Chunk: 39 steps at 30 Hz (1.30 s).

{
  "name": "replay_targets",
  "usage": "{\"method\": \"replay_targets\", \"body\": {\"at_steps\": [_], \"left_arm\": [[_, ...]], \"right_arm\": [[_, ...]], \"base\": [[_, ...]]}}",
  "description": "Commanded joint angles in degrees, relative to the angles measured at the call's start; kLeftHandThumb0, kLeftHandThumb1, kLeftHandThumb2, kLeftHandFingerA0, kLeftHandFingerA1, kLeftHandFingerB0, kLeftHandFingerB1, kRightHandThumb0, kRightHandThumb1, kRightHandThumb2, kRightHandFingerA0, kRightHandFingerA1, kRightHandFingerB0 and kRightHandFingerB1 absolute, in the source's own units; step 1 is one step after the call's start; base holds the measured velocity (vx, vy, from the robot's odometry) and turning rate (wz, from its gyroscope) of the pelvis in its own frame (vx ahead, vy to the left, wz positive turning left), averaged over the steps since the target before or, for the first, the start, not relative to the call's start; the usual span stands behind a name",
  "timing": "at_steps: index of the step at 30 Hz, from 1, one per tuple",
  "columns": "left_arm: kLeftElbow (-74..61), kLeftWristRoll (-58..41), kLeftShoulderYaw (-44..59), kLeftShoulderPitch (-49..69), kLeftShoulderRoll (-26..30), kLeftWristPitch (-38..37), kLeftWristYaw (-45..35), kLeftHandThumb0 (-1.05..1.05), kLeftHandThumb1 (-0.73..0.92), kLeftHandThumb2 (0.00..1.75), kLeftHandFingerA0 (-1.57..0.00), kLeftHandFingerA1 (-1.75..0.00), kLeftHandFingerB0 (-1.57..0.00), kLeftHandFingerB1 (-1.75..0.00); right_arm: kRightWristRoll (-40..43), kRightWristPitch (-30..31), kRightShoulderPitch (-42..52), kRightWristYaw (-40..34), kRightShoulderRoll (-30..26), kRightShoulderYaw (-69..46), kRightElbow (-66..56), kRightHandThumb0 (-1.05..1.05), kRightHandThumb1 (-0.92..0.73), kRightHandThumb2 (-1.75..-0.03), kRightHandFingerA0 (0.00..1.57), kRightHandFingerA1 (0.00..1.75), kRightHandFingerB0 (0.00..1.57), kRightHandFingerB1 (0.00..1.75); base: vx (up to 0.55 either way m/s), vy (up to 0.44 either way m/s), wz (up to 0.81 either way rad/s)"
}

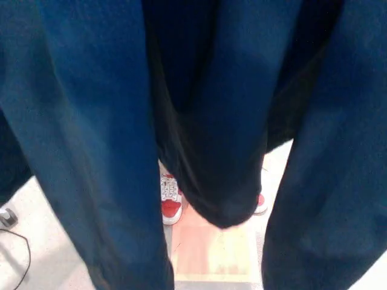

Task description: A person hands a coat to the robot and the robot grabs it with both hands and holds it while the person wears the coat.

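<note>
- At the far left edge, low down, a small grey object (pixel 6 216) is seen on the pale floor (pixel 36 254), with a thin black cable (pixel 24 251) curving below it.
- Nearly the whole head view is filled by the dark blue coat (pixel 91 121), which hangs close in front of the camera in long vertical folds.
- A broad fold of the coat is seen dropping at the left from the top of the picture to the bottom edge.
- In the middle, a darker fold of the coat is seen ending in a rounded tip (pixel 227 214) above the floor.
- Beside that tip, in the gap between the folds, a person's red and white shoe (pixel 170 198) is seen standing on the floor at the edge of an orange floor mat (pixel 211 254).
- A small part of a second red and white shoe (pixel 260 204) is shown just right of the middle fold; the rest is hidden by the cloth.
- At the right, another wide fold of the coat is seen reaching to the bottom edge.
- Neither the left hand nor the right hand is shown, so whether they are grasping the coat cannot be told.
</note>
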Motion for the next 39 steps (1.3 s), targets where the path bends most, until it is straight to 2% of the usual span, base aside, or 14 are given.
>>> {"method": "replay_targets", "body": {"at_steps": [1,2,3,11,13,14,20,21,24,27,28,37,38,39], "left_arm": [[1.7,1.0,-0.4,-2.0,4.4,7.0,-0.6,-0.38,0.8,0.64,-0.9,-1.75,-0.7,-1.53],[1.7,0.9,-0.4,-2.2,4.3,7.1,-0.9,-0.37,0.81,0.64,-0.89,-1.75,-0.71,-1.5],[1.8,0.6,-0.3,-2.4,4.3,7.0,-1.3,-0.46,0.65,0.97,-1.18,-1.42,-0.83,-1.19],[1.7,-0.2,0.2,-2.2,4.1,6.7,-2.4,-0.47,0.65,0.97,-1.18,-1.41,-0.82,-1.18],[1.7,-0.1,0.1,-2.1,4.1,6.9,-1.6,-0.49,0.63,0.96,-1.2,-1.43,-0.83,-1.2],[1.7,0.2,-0.1,-1.6,4.2,6.7,-0.8,-0.4,0.79,0.63,-0.91,-1.75,-0.73,-1.52],[1.6,0.5,-0.6,-0.6,4.5,5.9,-0.2,-0.38,0.8,0.64,-0.91,-1.75,-0.7,-1.59],[1.6,0.7,-0.8,-0.5,4.5,6.0,-0.6,-0.36,0.8,0.64,-0.88,-1.75,-0.66,-1.57],[1.6,0.7,-1.0,-0.1,4.5,6.3,-0.1,-0.36,0.79,0.64,-0.9,-1.75,-0.68,-1.55],[1.5,0.0,-0.5,0.2,4.6,5.4,-0.3,-0.36,0.79,0.64,-0.89,-1.75,-0.66,-1.56],[1.5,-0.1,-0.5,0.4,4.6,5.3,-0.2,-0.37,0.79,0.64,-0.91,-1.75,-0.68,-1.55],[1.5,0.2,-0.8,0.9,4.9,5.7,-0.6,-0.38,0.82,0.65,-0.9,-1.75,-0.69,-1.56],[1.5,0.1,-0.7,0.9,4.9,5.6,-0.7,-0.37,0.82,0.65,-0.89,-1.75,-0.67,-1.57],[1.5,-0.1,-0.5,1.0,4.9,5.4,-0.7,-0.37,0.82,0.65,-0.89,-1.75,-0.67,-1.57]], "right_arm": [[-1.1,7.3,-1.7,0.2,-5.2,-0.6,1.6,-0.48,-0.8,-0.64,0.89,1.75,0.69,1.51],[-1.4,7.3,-1.8,0.2,-5.3,-0.4,1.7,-0.48,-0.81,-0.65,0.9,1.75,0.67,1.57],[-1.6,7.4,-1.9,0.2,-5.4,-0.4,1.7,-0.48,-0.81,-0.65,0.91,1.75,0.68,1.57],[-1.8,6.8,-1.0,-0.3,-5.6,-0.6,1.7,-0.5,-0.8,-0.64,0.89,1.75,0.73,1.47],[-1.8,6.8,-0.9,-0.3,-5.7,-0.7,1.7,-0.5,-0.8,-0.64,0.89,1.75,0.73,1.44],[-1.9,6.9,-0.6,-0.4,-5.6,-0.6,1.7,-0.49,-0.79,-0.63,0.87,1.75,0.72,1.42],[-2.4,6.8,-0.1,-0.4,-5.6,-0.1,1.6,-0.46,-0.79,-0.63,0.89,1.75,0.74,1.44],[-2.6,6.6,0.0,-0.6,-5.7,0.1,1.6,-0.5,-0.61,-0.97,1.2,1.41,0.84,1.16],[-2.6,6.4,0.3,-0.7,-5.8,0.0,1.5,-0.49,-0.61,-0.98,1.2,1.41,0.84,1.15],[-2.7,6.6,0.5,-0.6,-6.0,0.0,1.5,-0.49,-0.61,-0.97,1.19,1.4,0.83,1.16],[-2.6,6.6,0.5,-0.4,-6.0,-0.2,1.6,-0.43,-0.79,-0.63,0.88,1.75,0.71,1.44],[-2.8,6.5,0.6,0.5,-6.0,-0.3,1.6,-0.41,-0.78,-0.63,0.86,1.75,0.7,1.48],[-2.9,6.4,0.7,0.4,-6.0,-0.3,1.6,-0.47,-0.62,-0.97,1.18,1.41,0.85,1.19],[-3.0,6.3,0.8,0.2,-6.0,-0.3,1.5,-0.47,-0.62,-0.97,1.18,1.41,0.85,1.19]], "base": [[0.0,0.0,0.0],[0.0,0.0,0.0],[0.0,0.0,0.0],[0.0,0.0,0.0],[0.0,0.0,0.0],[0.0,0.0,0.0],[0.0,0.0,0.0],[0.0,0.0,0.0],[0.0,0.0,0.0],[0.0,0.0,0.0],[0.0,0.0,0.0],[0.0,0.0,0.0],[0.0,0.0,0.0],[0.0,0.0,0.0]]}}
